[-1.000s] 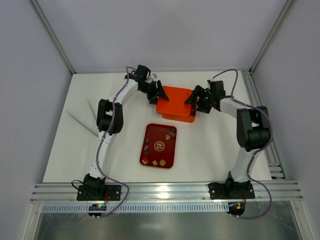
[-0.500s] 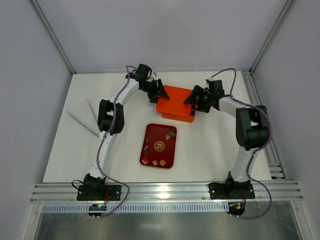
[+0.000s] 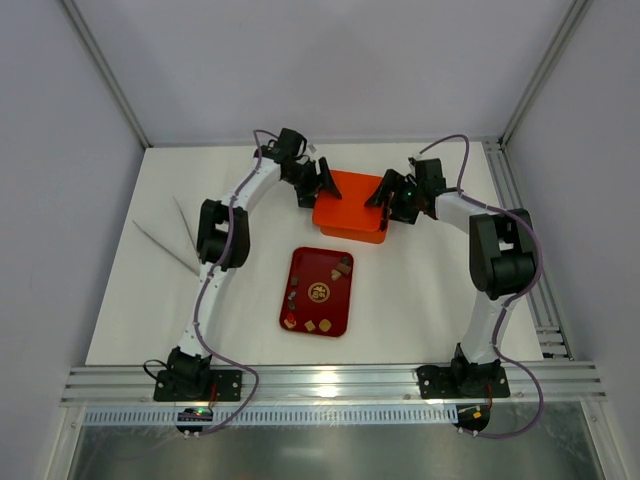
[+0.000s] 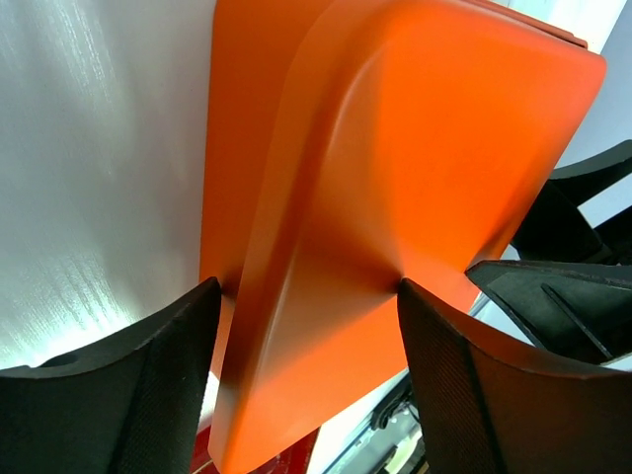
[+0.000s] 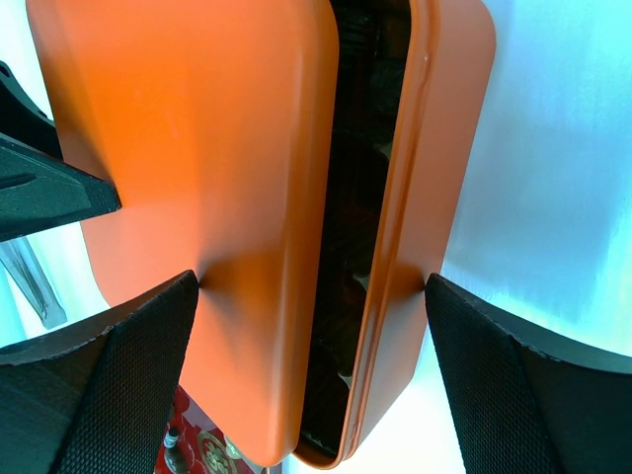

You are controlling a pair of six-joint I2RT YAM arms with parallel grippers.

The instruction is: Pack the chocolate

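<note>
White table (image 3: 430, 290) and plain white walls (image 3: 300, 60) fill the room. At the back of the table sits an orange box (image 3: 350, 233). Its lid (image 3: 350, 198) lies on top but a bit crooked, and from the right wrist I see a dark gap between the lid and the bottom half (image 5: 446, 128).

The left gripper (image 3: 322, 184) is at the left side of the box. Up close, its two black fingers (image 4: 148, 395) stand one on each side of the lid, right up against it. I cannot tell if they squeeze it or only touch it.

The right gripper (image 3: 390, 196) is at the right side of the box. Its fingers are spread very wide, one pressed on the lid and one pressed on the bottom half, so it pinches the box between them.

The chocolate (image 3: 325, 323) lies well apart from both grippers. Small brown and tan pieces lie on a dark red tray (image 3: 332, 302) in the middle of the table, on the near side of the box and apart from it. Two thin grey sticks (image 3: 160, 243) lie far off to the left.
</note>
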